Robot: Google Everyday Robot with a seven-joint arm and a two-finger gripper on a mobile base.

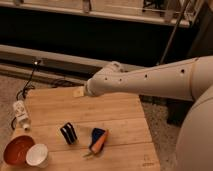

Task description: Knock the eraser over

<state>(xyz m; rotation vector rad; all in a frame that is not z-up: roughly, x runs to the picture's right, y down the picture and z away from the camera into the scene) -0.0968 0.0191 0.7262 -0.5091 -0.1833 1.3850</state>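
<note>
Far left, a white bottle sits at the edge of your wooden surface (120, 112), with a dark cable (31, 80) running up and away behind it. Down in the near-left corner is a reddish-brown bowl (16, 150), and a white cup (38, 155) sits touching its right side. Moving right, there's the eraser (68, 133): dark, with a pale stripe through its middle, standing up on the surface in the near-middle, clearly apart from the cup. Just to its right a blue-and-orange object (98, 140) lies at a slant, close to the eraser but not touching it. Above them, your claw (78, 92) hangs over the far edge of the surface, well apart from the eraser and farther back. Whether the claw is apart or together, you cannot tell from here. From it the pale arm (150, 80) stretches away to the right, and the robot's broad body (197, 135) fills the right side of the view.
</note>
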